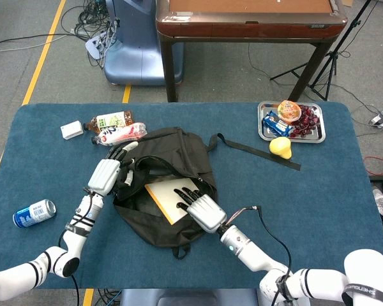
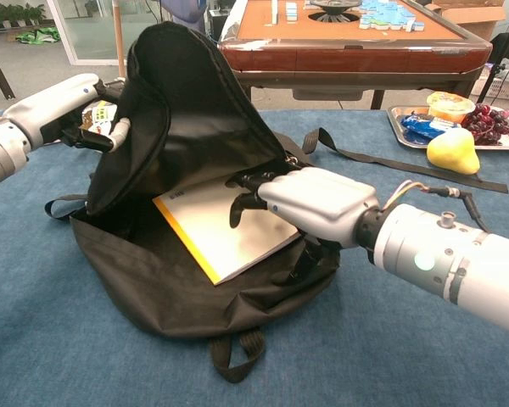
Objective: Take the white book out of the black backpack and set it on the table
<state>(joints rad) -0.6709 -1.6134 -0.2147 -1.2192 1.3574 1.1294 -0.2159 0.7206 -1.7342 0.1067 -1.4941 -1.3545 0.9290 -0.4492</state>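
Two hands at work, task barely begun. Right hand point(image 2: 310, 203) reaches into the mouth of the black backpack point(image 2: 195, 297), palm down over the near right part of the white book point(image 2: 225, 225); fingers point(image 2: 242, 202) spread and curled slightly downward, thumb dropping past the book's right edge toward the bag lining. Whether anything is pinched yet cannot be told from either view; it looks like a hover or light touch, not a grip.

Left hand point(image 1: 107, 172) sits at the far left of the opening, holding the upper flap point(image 2: 187, 110) raised so the mouth stays wide.

Book lies flat inside the backpack, yellow spine toward the near left, wholly within the bag.

Done, by the look of it: bag open, book exposed, right hand placed over it. Left: secure a grip on the book, draw it out through the opening, set it on the blue worktop point(image 1: 319, 185).

Elsewhere: can point(image 1: 34, 213) near left; bottles point(image 1: 118, 127) and small white box point(image 1: 71, 130) far left; tray of snacks point(image 1: 291, 121) and yellow pear point(image 1: 280, 148) far right.
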